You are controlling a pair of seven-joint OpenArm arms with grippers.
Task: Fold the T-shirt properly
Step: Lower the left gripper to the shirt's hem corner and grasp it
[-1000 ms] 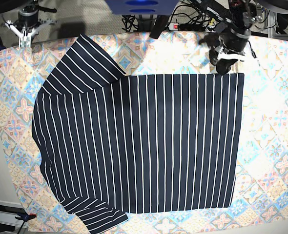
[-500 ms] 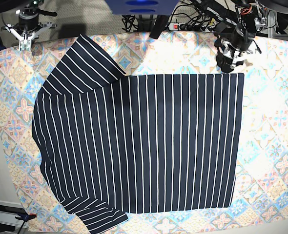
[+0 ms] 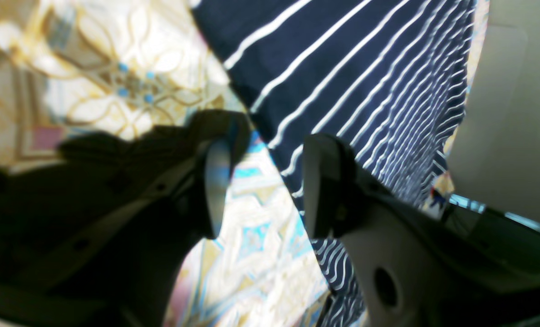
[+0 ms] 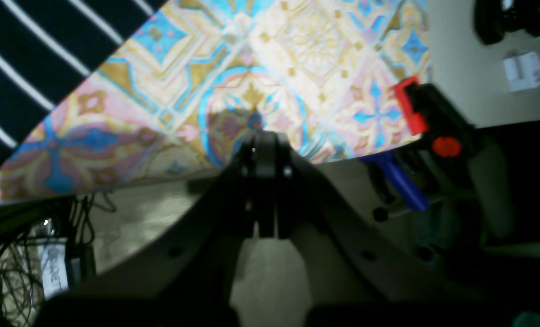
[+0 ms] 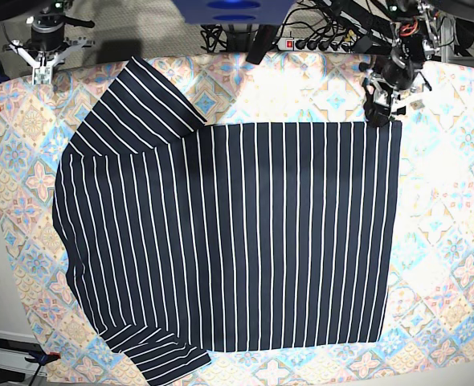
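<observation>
Left gripper (image 3: 263, 181) apparently parted, navy white-striped T-shirt (image 5: 237, 233) flat

From my remote seat I see a table under a pastel tile-patterned tablecloth (image 5: 454, 241), brightly lit on the right side. Beyond its far edge, grey carpeted floor (image 5: 149, 24) carries tangled black cables (image 5: 317, 32) and a power strip (image 5: 289, 43). A red-and-black clamp (image 4: 426, 116) grips one table corner.
</observation>
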